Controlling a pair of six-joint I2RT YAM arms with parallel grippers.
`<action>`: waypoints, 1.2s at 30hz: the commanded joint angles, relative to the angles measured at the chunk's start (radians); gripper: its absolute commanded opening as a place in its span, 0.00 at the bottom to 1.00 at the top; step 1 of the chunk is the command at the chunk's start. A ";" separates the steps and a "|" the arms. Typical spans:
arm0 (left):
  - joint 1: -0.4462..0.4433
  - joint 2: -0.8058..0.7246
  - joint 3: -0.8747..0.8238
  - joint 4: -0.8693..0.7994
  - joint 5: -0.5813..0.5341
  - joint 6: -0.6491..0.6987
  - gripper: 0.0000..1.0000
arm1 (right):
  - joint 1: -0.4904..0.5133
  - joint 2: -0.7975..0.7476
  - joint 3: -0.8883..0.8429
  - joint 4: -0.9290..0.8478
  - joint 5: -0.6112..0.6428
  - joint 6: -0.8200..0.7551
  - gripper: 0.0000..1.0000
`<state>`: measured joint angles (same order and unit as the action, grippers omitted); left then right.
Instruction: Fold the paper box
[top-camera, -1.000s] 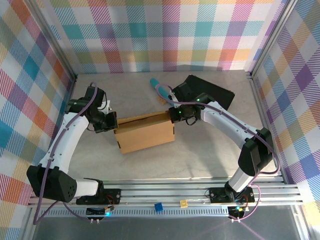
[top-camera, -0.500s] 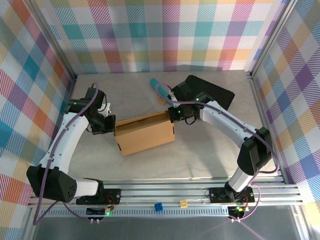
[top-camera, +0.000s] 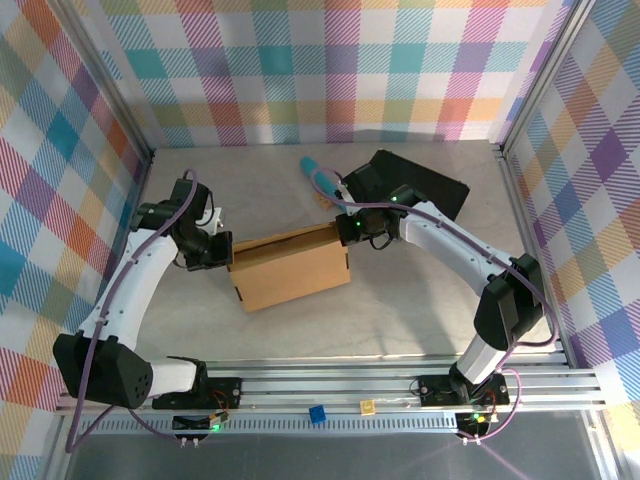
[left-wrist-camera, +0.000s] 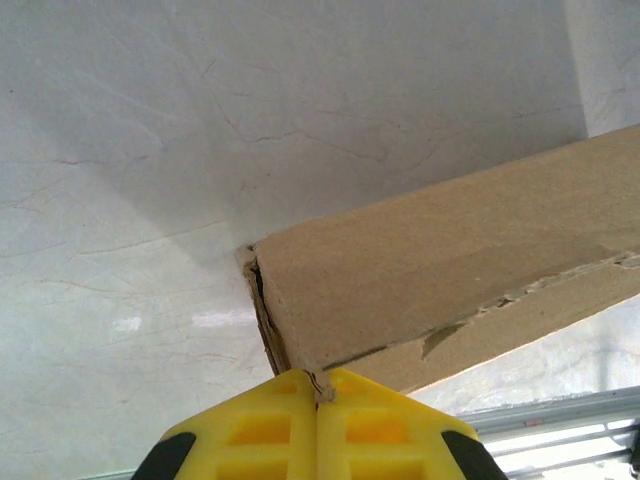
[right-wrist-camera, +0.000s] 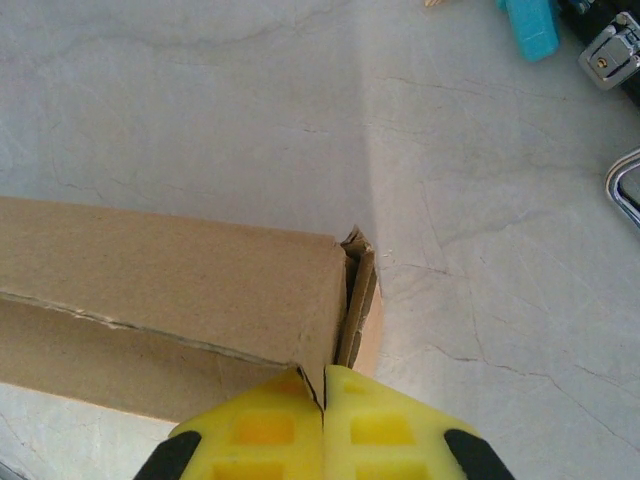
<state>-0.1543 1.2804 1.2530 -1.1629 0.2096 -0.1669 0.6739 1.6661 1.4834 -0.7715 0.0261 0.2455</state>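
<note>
paper box (top-camera: 290, 268): 1, brown, lying mid-table (top-camera: 400, 310) between my two arms | my left gripper (left-wrist-camera: 318, 385): 1, yellow fingers pressed together, tips against the box's left end corner | my right gripper (right-wrist-camera: 322, 385): 1, fingers likewise closed, tips against its right end corner | black case (top-camera: 425, 187): 1, far right | teal item (top-camera: 318, 176): 1, just beside the case

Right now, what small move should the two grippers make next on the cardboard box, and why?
Probably open the left gripper to let go of the box's left corner, and keep the right gripper still. It and the left gripper are shut on the paper box at opposite ends, and the end flaps beside the right one gape, so that one should keep its hold.
</note>
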 joint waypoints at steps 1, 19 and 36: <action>0.007 -0.036 -0.049 0.018 0.030 -0.022 0.00 | 0.006 0.045 -0.006 -0.117 -0.008 -0.009 0.00; 0.007 -0.155 -0.183 0.135 0.077 -0.145 0.22 | 0.006 0.031 -0.047 -0.063 0.033 -0.038 0.00; 0.009 -0.440 -0.185 0.179 -0.027 -1.014 0.60 | 0.006 0.025 -0.052 -0.065 0.036 -0.034 0.00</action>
<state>-0.1539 0.8951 1.0691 -1.0061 0.2558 -0.8921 0.6746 1.6699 1.4727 -0.7334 0.0460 0.2230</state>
